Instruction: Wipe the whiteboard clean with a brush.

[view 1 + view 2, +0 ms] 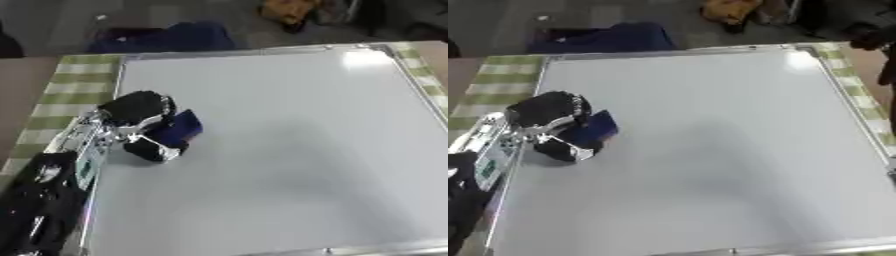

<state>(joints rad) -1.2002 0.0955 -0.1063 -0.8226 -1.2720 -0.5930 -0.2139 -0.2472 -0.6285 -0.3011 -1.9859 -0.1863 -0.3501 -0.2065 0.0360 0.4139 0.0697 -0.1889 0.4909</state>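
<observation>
While our black left hand (140,114) curls its fingers and thumb around the dark blue block-shaped brush (181,127), we hold it down on the left part of the large white, silver-framed whiteboard (289,135), which lies on a green-and-white checked cloth (61,100).

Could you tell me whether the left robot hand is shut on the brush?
Shut on it: the left robot hand curls its fingers round the blue brush on the whiteboard.
</observation>
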